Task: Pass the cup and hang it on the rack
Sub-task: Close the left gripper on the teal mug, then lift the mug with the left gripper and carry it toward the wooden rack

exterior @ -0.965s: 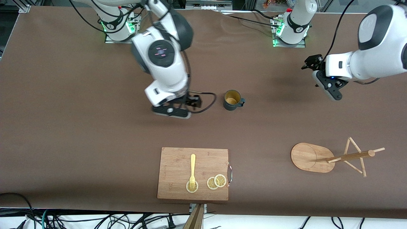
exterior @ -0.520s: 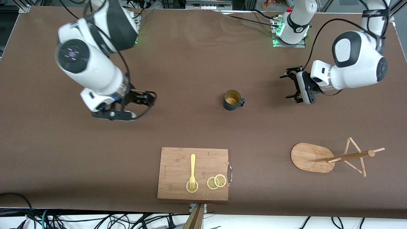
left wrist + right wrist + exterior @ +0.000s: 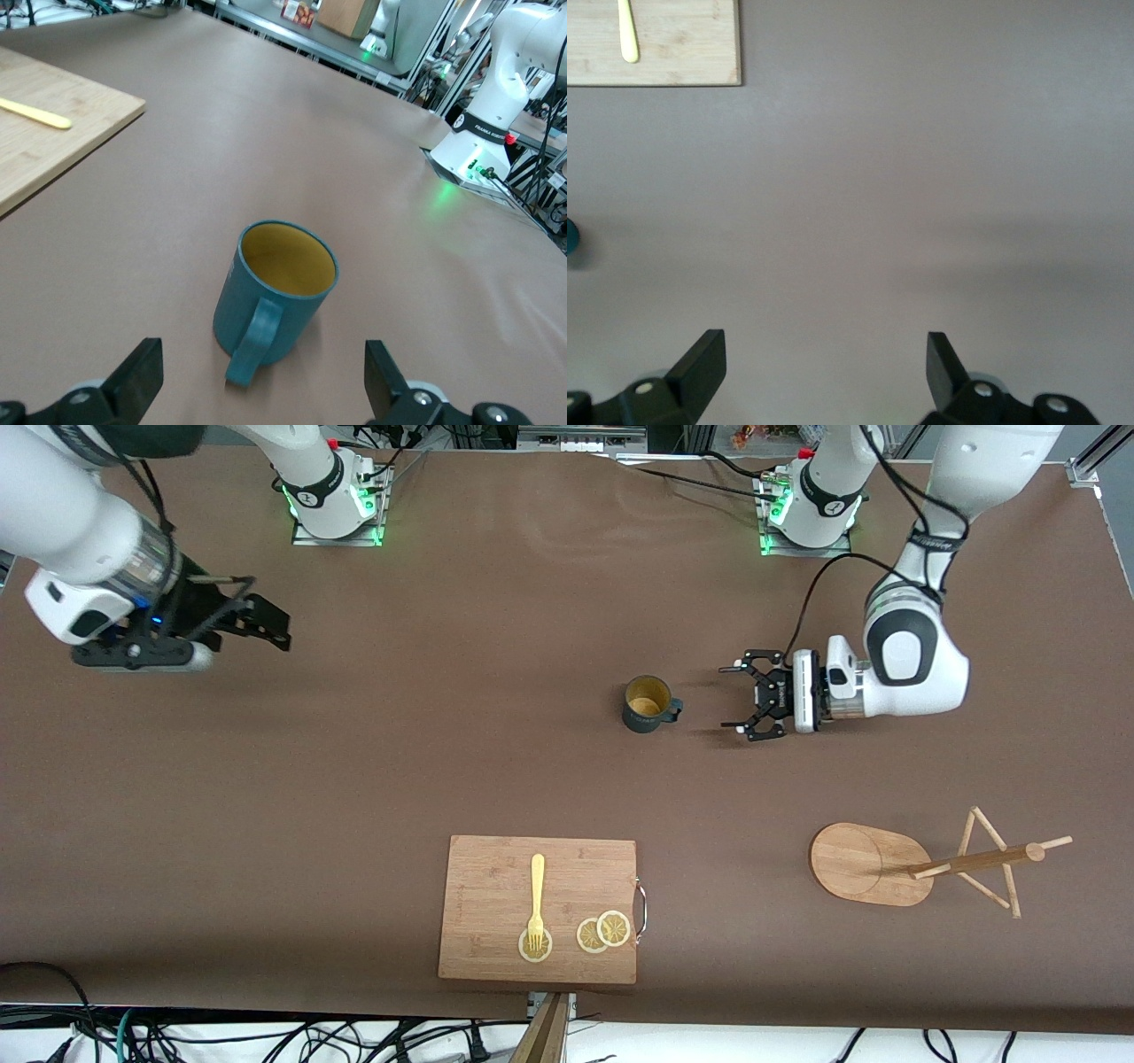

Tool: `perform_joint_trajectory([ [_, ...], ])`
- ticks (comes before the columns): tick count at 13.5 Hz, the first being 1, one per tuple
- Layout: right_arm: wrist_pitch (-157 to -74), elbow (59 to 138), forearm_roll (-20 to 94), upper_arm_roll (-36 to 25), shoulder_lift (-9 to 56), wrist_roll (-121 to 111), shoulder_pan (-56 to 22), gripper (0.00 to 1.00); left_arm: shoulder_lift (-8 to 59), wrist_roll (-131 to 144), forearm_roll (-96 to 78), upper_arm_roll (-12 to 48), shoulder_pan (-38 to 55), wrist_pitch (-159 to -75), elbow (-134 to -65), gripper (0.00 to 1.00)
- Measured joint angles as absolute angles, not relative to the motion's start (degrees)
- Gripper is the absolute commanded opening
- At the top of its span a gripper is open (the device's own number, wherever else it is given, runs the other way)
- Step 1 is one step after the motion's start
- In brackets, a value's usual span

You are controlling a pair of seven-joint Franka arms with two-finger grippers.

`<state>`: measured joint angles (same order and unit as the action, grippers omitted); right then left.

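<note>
The dark teal cup (image 3: 649, 704) stands upright mid-table, yellow inside, its handle (image 3: 676, 708) turned toward the left arm's end. My left gripper (image 3: 735, 698) lies level, low over the table beside that handle, open and a short gap away. In the left wrist view the cup (image 3: 276, 297) sits ahead of the spread fingertips (image 3: 143, 370) with its handle (image 3: 252, 343) facing them; nothing is held. The bamboo rack (image 3: 974, 859) on its oval base (image 3: 855, 864) stands nearer the front camera, toward the left arm's end. My right gripper (image 3: 273, 627) hangs open over bare table at the right arm's end, empty (image 3: 822, 354).
A wooden cutting board (image 3: 496, 868) with a yellow fork (image 3: 536, 895) and lemon slices (image 3: 602, 932) lies by the table's front edge, nearer the camera than the cup. The two arm bases (image 3: 332, 491) stand along the back edge. Brown cloth covers the table.
The right arm swung away from beside the cup to its own end of the table. The left arm came down and in, its gripper now facing the cup's handle. Cup unmoved.
</note>
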<state>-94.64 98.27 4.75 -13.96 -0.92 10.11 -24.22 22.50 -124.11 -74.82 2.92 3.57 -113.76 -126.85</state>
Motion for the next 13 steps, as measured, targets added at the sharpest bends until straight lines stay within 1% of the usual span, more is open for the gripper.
perform_joint_trajectory([
  [4,-94.5,98.6,4.6,-17.0,-1.5,4.0,-24.2,1.0,28.5,-138.5,-86.7,3.3,8.0,-113.8,-126.8,1.0],
  [7,-94.5,98.6,4.2,-16.0,-1.4,3.4,-22.7,1.0,33.2,-145.5,-90.4,3.6,8.3,-111.1,-126.7,0.99],
  [8,-94.5,98.6,4.2,-13.6,-1.4,3.0,-19.9,1.0,34.7,-147.8,-92.0,3.5,8.2,-109.8,-126.6,0.92],
  [9,-94.4,98.6,4.2,-9.7,-1.4,2.6,-15.9,1.0,36.2,-150.2,-93.7,3.6,8.2,-108.4,-126.4,0.73],
  [10,-94.4,98.6,4.2,-5.9,-1.4,2.3,-12.0,1.0,37.4,-151.8,-94.8,3.5,8.2,-107.3,-126.0,0.5],
  [11,-94.3,98.6,4.1,-2.9,-1.4,2.1,-8.8,1.0,38.3,-152.7,-95.2,3.5,8.2,-106.6,-125.5,0.33],
  [12,-94.0,98.6,4.1,-0.8,-1.4,2.0,-6.4,1.0,38.9,-153.0,-95.3,3.5,8.1,-106.3,-124.9,0.2],
  [13,-93.9,98.6,4.1,0.4,-1.5,1.9,-5.1,1.0,39.1,-153.2,-95.3,3.5,8.1,-106.2,-124.5,0.15],
])
